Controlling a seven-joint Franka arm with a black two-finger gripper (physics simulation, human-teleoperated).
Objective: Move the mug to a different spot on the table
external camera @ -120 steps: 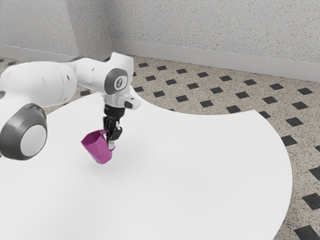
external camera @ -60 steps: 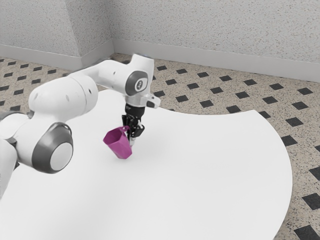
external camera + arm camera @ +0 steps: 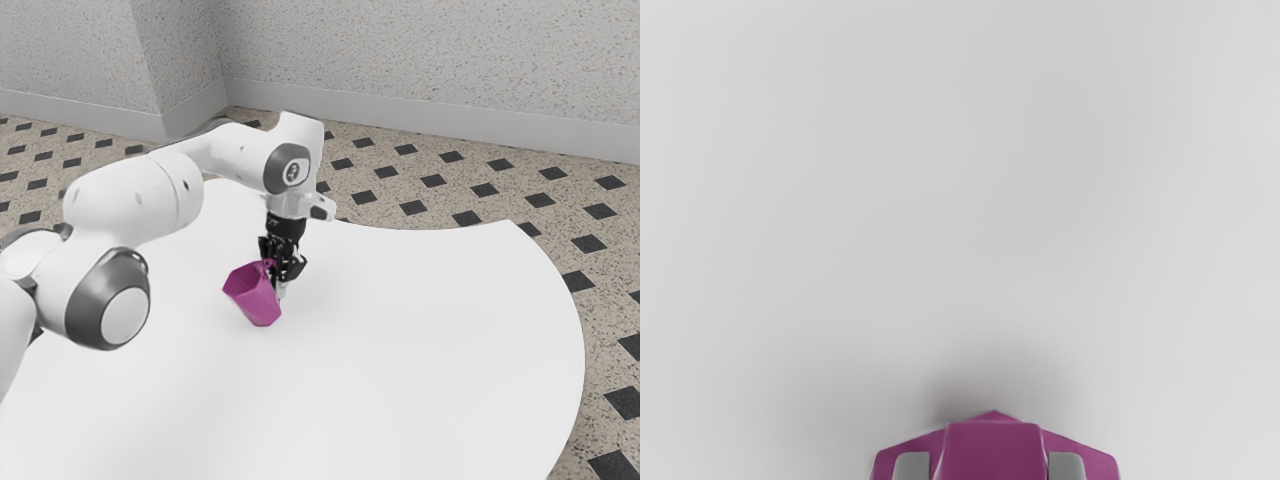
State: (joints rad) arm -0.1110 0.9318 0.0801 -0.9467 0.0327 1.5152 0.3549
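A magenta faceted mug hangs tilted just above the white table, its base close to the surface. My black gripper is shut on the mug's handle at its upper right side in the exterior view. In the wrist view the mug shows right under my hand, with two grey finger pads on either side of its handle part and a soft shadow on the table beyond it.
The round white table spreads wide toward the exterior view's right and front. Its curved edge borders a speckled tiled floor. My white arm covers the table's left part.
My arm has carried the mug toward the exterior view's right across the table, from about the left-centre to nearer the middle. The grip stays the same.
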